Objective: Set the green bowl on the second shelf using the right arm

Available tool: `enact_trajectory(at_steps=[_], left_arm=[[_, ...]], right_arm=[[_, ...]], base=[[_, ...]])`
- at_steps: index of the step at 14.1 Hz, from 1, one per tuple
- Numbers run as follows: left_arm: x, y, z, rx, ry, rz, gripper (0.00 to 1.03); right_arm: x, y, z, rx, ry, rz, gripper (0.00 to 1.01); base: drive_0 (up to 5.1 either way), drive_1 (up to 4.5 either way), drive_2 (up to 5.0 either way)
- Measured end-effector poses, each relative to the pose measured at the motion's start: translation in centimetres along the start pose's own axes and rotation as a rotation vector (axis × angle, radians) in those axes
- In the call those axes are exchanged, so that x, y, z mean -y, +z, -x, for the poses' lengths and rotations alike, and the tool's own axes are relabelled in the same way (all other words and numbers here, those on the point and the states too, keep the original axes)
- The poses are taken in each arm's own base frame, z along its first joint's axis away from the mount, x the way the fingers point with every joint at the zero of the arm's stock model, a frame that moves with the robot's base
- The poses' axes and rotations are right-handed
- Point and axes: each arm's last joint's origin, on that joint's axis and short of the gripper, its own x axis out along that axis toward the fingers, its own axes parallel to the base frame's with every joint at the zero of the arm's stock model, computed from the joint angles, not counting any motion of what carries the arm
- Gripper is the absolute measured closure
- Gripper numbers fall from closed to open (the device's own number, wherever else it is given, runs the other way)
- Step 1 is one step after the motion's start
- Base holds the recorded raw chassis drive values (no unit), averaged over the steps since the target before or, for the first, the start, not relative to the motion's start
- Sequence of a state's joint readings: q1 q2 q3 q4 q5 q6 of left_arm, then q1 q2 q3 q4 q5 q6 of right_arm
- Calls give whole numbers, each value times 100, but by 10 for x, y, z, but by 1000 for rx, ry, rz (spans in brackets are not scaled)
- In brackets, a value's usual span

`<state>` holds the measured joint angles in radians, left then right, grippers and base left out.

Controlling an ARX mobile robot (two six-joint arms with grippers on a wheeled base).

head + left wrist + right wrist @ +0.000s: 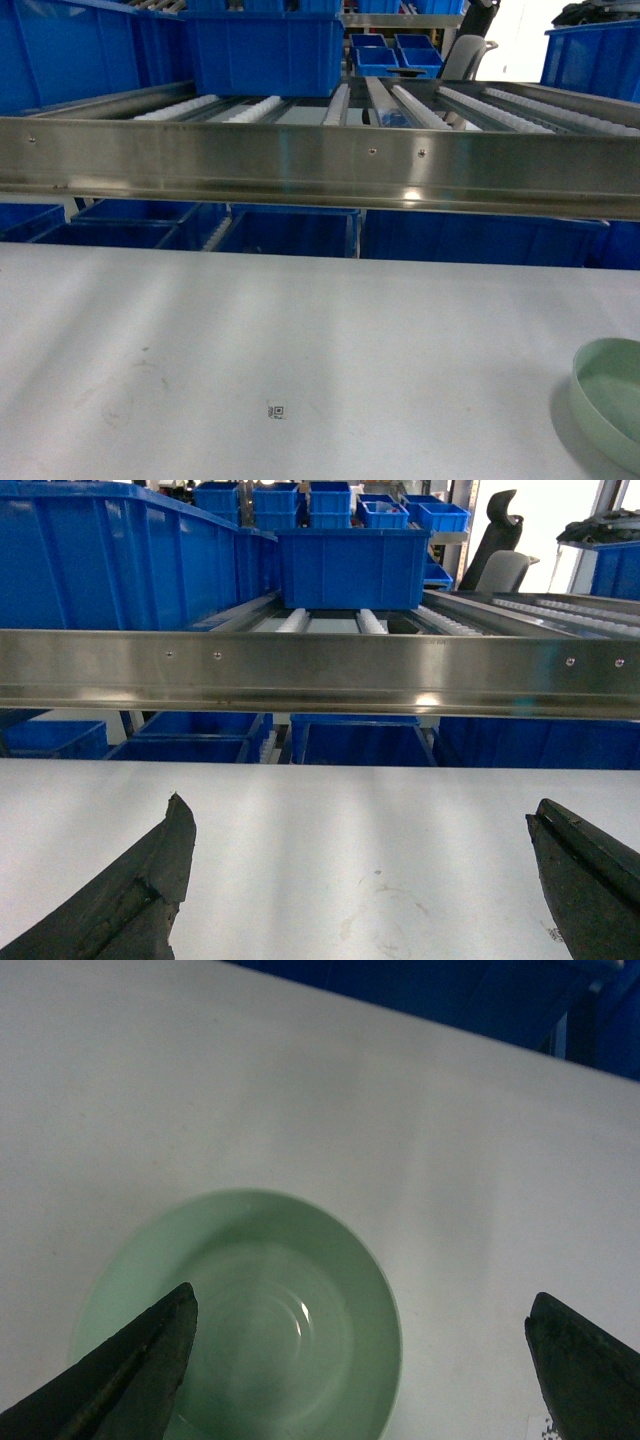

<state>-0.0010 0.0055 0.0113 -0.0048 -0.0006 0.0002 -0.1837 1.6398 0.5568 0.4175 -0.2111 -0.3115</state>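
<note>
The green bowl [612, 398] rests upright on the white tabletop [300, 350] at the head view's lower right edge, partly cut off. In the right wrist view the green bowl [260, 1320] lies below my right gripper [362, 1310], which is open; its left finger hangs over the bowl's left side, its right finger over bare table. The second shelf [320, 165] spans the head view as a brushed-steel rail with white roller tracks behind. My left gripper [360, 820] is open above bare table, facing the shelf rail [320, 670]. Neither gripper shows in the head view.
Blue bins [265, 50] stand on the rollers at the back left, and more blue bins [290, 232] sit under the rail. A big blue bin [120, 570] fills the left wrist view's left. A small printed marker [277, 412] lies on the table.
</note>
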Motion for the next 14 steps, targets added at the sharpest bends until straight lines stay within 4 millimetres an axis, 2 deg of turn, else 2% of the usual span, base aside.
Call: enact_trajectory(at_steps=[4, 8, 10, 11, 13, 14], left_arm=[[0, 0, 0, 0, 0, 0, 5], [0, 0, 0, 0, 0, 0, 5], [0, 0, 0, 0, 0, 0, 5], [0, 0, 0, 0, 0, 0, 5], [0, 0, 0, 0, 0, 0, 5], [0, 0, 0, 0, 0, 0, 5]], right_arm=[[11, -16, -15, -80, 5, -10, 3], [13, -34, -29, -138, 29, -21, 3], [15, -37, -36, -150, 40, -22, 14], [16, -38, -39, -152, 44, -28, 14], [21, -41, -42, -158, 41, -39, 36], [23, -41, -43, -159, 35, -44, 35]], base=[[0, 0, 0], [0, 0, 0], [0, 0, 0], [0, 0, 0], [0, 0, 0], [0, 0, 0]])
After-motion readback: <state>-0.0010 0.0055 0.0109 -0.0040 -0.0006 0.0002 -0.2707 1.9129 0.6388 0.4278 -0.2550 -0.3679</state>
